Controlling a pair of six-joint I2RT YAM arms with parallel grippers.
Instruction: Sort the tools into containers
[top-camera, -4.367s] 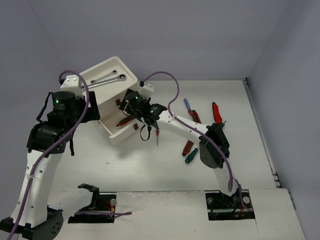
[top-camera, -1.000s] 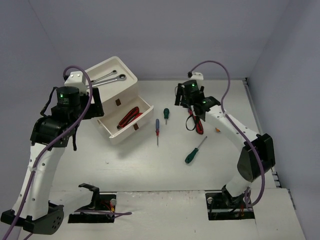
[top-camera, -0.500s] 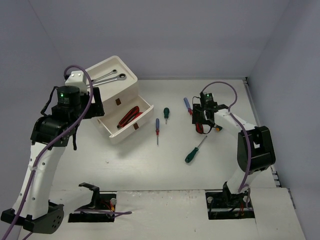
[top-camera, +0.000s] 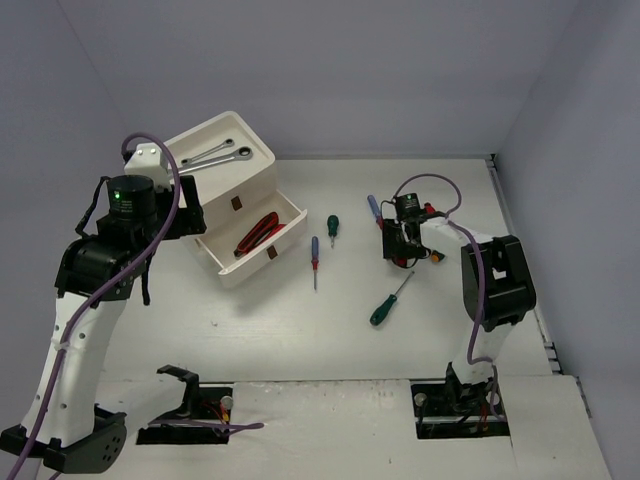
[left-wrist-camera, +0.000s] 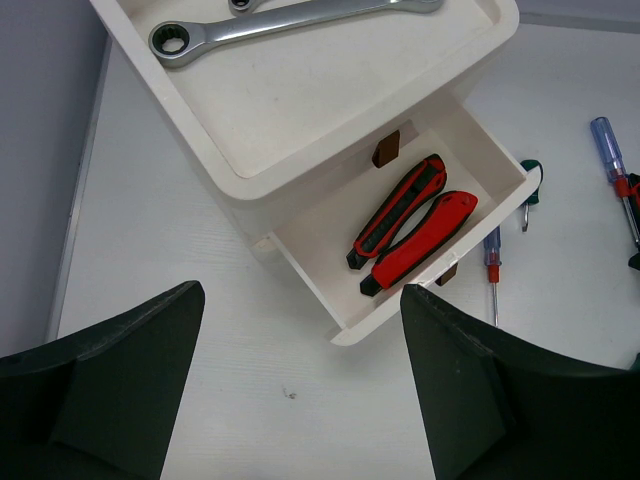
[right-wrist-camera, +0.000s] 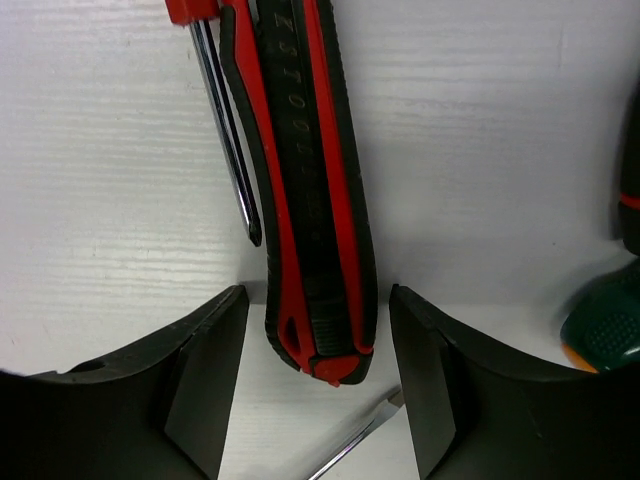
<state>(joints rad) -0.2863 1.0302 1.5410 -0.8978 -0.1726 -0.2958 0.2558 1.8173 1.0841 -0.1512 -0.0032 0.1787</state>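
- Since a second ago my right arm (top-camera: 495, 285) has folded in and dropped low. The right gripper (right-wrist-camera: 315, 375) now sits down over a red and black cutter (right-wrist-camera: 312, 200) on the table (top-camera: 300, 320), right of the middle.
- Its two fingers stand one on each side of the cutter's butt end. I see a thin gap on both sides, so the pincer is open and not gripping yet.
- That cutter lies flat. In the right wrist view its long side runs straight away from the fingers, and its far end is cut off at the top edge.
- From above, the gripper hides nearly all of the cutter.
- A blue screwdriver (top-camera: 373, 208) lies just beside it and almost in line with it, tip toward the fingers.
- A green handle (right-wrist-camera: 610, 320) shows at the right edge of the wrist view. It is cut off, so I cannot tell which tool it is.
- The left gripper (left-wrist-camera: 300, 400) hangs wide open above the table with nothing in it, near the white box (left-wrist-camera: 250, 170).
- The open drawer (left-wrist-camera: 400, 300) holds two red and black tools (left-wrist-camera: 420, 240) side by side.
- Silver wrenches (left-wrist-camera: 270, 20) lie on the box's top tray, partly cut off.
- A long green screwdriver (top-camera: 385, 305) lies slanted, tip toward the right gripper.
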